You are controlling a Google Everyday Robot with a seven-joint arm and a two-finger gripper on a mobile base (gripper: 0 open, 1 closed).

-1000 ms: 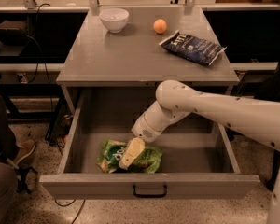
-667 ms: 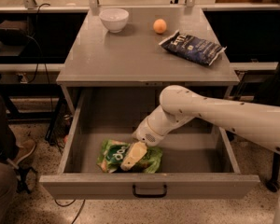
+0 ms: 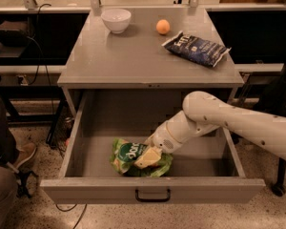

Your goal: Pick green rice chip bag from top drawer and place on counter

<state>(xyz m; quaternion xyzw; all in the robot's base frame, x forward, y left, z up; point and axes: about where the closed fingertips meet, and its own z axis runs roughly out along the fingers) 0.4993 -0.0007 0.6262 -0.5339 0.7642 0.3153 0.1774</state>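
Now the green rice chip bag (image 3: 127,152) lies in the open top drawer (image 3: 86,191), close behind its front panel, a little further right than a moment ago. The hand (image 3: 150,157) rests on the bag's right half; whether it grips cannot be told. The arm (image 3: 238,123) has swung rightward too. Bare drawer floor shows on either side. On the worktop (image 3: 133,61) sit a white bowl (image 3: 116,20), an orange (image 3: 163,26) and a dark blue chip bag (image 3: 196,48).

Green bag (image 3: 127,152) lettering seemingly illegible
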